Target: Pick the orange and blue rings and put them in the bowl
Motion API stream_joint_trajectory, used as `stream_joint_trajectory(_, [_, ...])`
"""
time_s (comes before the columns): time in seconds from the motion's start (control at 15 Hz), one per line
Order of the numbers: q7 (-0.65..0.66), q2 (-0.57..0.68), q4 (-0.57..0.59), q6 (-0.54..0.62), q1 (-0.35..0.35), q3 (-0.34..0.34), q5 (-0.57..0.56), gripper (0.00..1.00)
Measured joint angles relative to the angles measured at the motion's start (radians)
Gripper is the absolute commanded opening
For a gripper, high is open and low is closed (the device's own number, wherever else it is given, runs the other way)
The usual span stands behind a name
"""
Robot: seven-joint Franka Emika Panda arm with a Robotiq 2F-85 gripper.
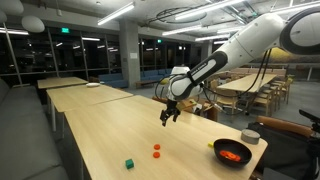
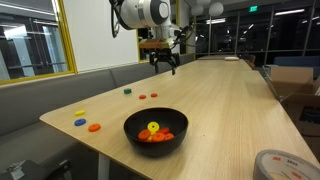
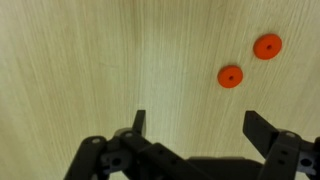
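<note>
Two small orange rings [image 3: 230, 76] [image 3: 267, 46] lie side by side on the wooden table, ahead of my fingertips in the wrist view. They also show in both exterior views as orange rings [image 1: 156, 148] [image 2: 147, 96]. A small blue ring [image 2: 79, 122] lies near the table's corner, with another orange ring [image 2: 96, 127] beside it. The black bowl [image 2: 130, 138] [image 1: 218, 147] holds several orange pieces and a yellow one. My gripper [image 3: 200, 128] [image 1: 170, 112] [image 2: 163, 62] hangs open above the table, short of the rings, with nothing between its fingers.
A green cube [image 1: 128, 162] [image 2: 127, 91] sits close to the two orange rings. A yellow piece [image 2: 80, 114] lies by the blue ring. A tape roll [image 2: 283, 165] stands at the near table edge. A bench seat [image 2: 40, 110] runs along one side.
</note>
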Motion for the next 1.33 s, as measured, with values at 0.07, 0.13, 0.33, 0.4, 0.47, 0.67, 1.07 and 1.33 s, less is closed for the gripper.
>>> stream_joint_trajectory(0.07, [0.0, 0.041, 0.046, -0.021, 0.003, 0.003, 0.007, 1.0])
stream_joint_trajectory(0.13, [0.001, 0.076, 0.085, -0.043, 0.007, 0.004, 0.007, 1.0])
stream_joint_trajectory(0.33, [0.001, 0.152, 0.164, -0.087, 0.025, 0.005, 0.007, 1.0])
stream_joint_trajectory(0.4, [0.001, 0.169, 0.177, -0.09, 0.033, 0.006, 0.007, 1.0])
stream_joint_trajectory(0.47, [0.001, 0.185, 0.187, -0.09, 0.041, 0.007, 0.007, 1.0])
stream_joint_trajectory(0.67, [0.003, 0.222, 0.201, -0.082, 0.066, 0.008, 0.007, 1.0])
stream_joint_trajectory(1.07, [0.006, 0.278, 0.213, -0.057, 0.085, 0.009, 0.007, 1.0])
stream_joint_trajectory(1.33, [0.006, 0.3, 0.215, -0.056, 0.089, 0.01, 0.007, 1.0])
